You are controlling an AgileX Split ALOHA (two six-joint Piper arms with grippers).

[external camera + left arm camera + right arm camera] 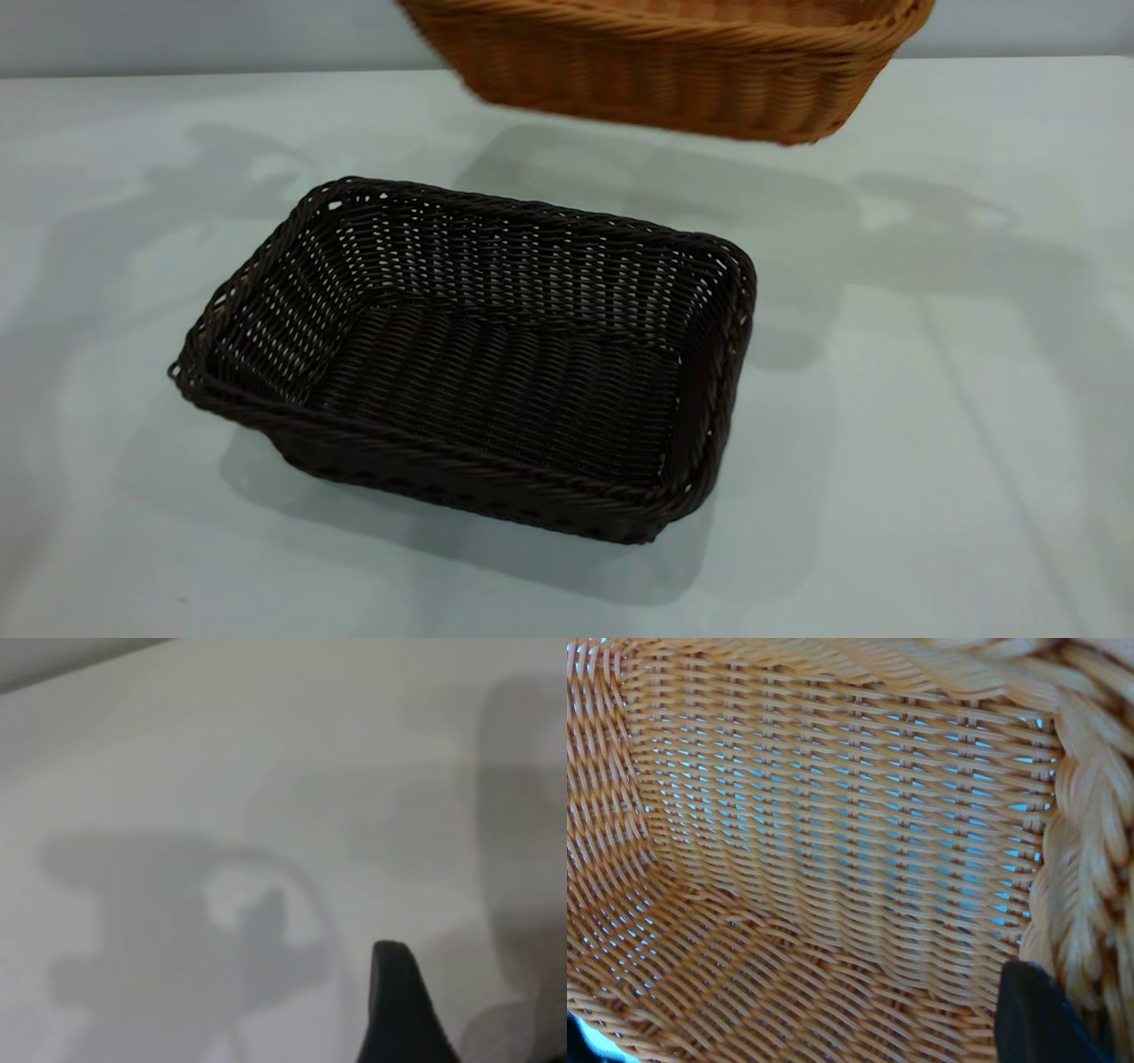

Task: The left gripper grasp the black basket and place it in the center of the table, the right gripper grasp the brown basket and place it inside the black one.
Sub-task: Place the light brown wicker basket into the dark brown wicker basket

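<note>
The black basket (pixel 478 363) stands upright and empty on the white table (pixel 930 399), near its middle. The brown basket (pixel 673 62) hangs in the air above and behind it, tilted, with its shadow on the table. In the right wrist view the brown basket's inside (pixel 815 842) fills the picture. My right gripper (pixel 1076 1014) is shut on its braided rim (pixel 1081 842), with one dark finger (pixel 1036 1019) inside the wall. My left gripper shows only as one dark finger (pixel 400 1010) over bare table (pixel 221 771), holding nothing. Neither gripper shows in the exterior view.
Arm shadows lie on the table to the left and right of the black basket. A grey wall runs behind the table's far edge (pixel 221 73).
</note>
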